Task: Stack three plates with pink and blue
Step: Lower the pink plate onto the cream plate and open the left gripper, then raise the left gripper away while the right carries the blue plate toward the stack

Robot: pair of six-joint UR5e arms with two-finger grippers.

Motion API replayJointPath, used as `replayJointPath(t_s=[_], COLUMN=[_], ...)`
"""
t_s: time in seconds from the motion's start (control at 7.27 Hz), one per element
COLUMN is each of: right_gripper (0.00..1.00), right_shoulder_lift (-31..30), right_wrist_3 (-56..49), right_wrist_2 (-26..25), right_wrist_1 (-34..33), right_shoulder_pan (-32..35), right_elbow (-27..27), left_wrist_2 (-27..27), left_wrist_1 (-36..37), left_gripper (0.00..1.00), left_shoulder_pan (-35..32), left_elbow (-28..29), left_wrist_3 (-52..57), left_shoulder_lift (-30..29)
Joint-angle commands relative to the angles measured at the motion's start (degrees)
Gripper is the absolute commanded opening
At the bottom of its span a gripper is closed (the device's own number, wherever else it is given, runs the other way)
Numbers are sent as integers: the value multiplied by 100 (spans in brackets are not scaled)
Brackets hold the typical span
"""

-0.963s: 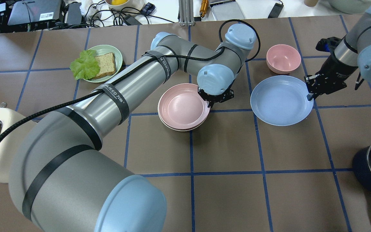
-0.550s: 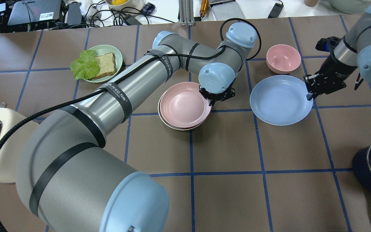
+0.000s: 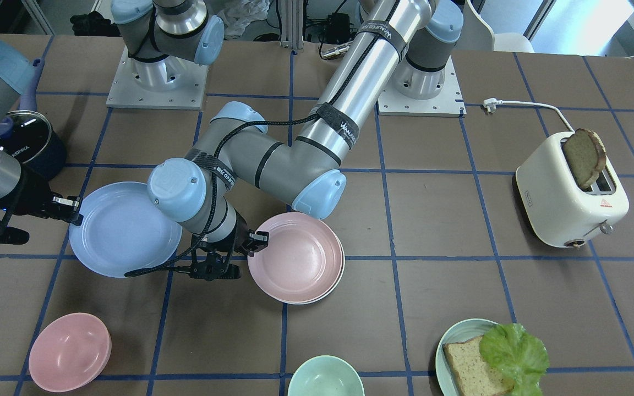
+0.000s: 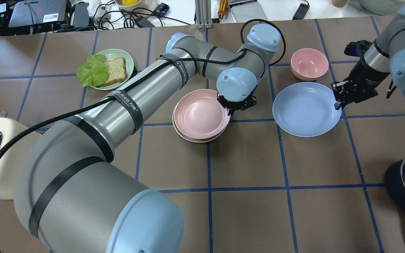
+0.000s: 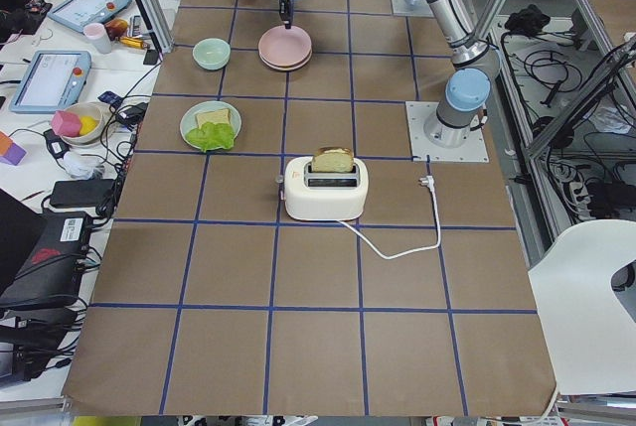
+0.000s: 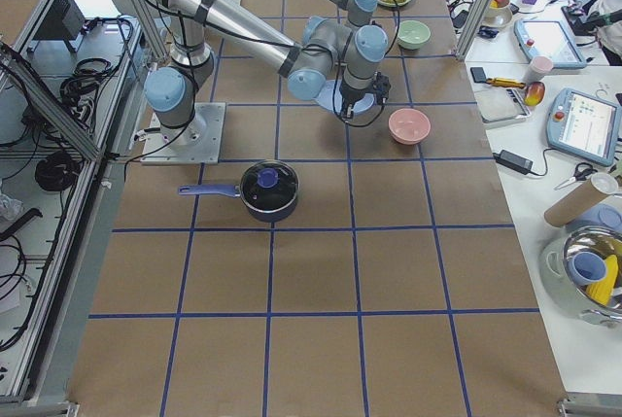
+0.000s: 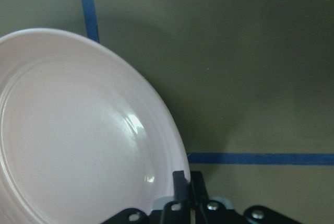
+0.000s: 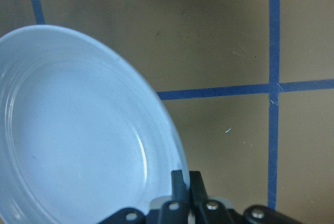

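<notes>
- Cream-white round matte plate (image 4: 183,135): centre of brown paper-covered table (image 4: 244,158), lowest of stack.
- Pale pink round matte plate (image 4: 199,114): on top of it, offset slightly far-right. Full seating cannot tell.
- Left gripper (image 4: 231,109): closed on pink's right rim, plate lying left of fingers.
- Light blue round matte plate (image 4: 306,109): right of stack, apart.
- Right gripper (image 4: 338,103): pinching blue's right rim, plate lying left of fingers.
- Judgement: blue must travel left onto pink, right arm nearer.
- Left wrist sits between the two, likely in path.
- Small pink bowl (image 4: 309,63) just far of blue.
- Table on near side offers more room.
</notes>
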Motion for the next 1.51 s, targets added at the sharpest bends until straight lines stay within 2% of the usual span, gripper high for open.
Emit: replayJointPath(t_s=[0.0, 0.41, 0.55, 0.69, 0.83, 1.1, 1.38], right_gripper=[0, 0, 0, 0, 0, 0, 0], right_shoulder_lift=[-1, -19, -36, -28, -28, -123, -203], right_wrist_3=[0, 0, 27, 70, 71, 158, 508], right_wrist_2=[0, 0, 0, 0, 0, 0, 9], right_wrist_1=[1, 10, 10, 10, 10, 62, 10], right_shoulder_pan=[0, 0, 0, 0, 0, 87, 377], right_elbow=[2, 2, 2, 10, 2, 19, 45], left_wrist_2=[0, 0, -8, -9, 0, -70, -61], left_wrist_1=[-8, -8, -8, -8, -25, -445, -1174], left_gripper=[0, 0, 40, 59, 100, 100, 100], left_shoulder_pan=[16, 68, 86, 95, 95, 121, 410], left_elbow=[-18, -44, -35, 26, 26, 201, 543], left_wrist_3=[21, 48, 48, 56, 65, 83, 258], left_shoulder_lift=[-16, -16, -25, -8, 62, 421, 834])
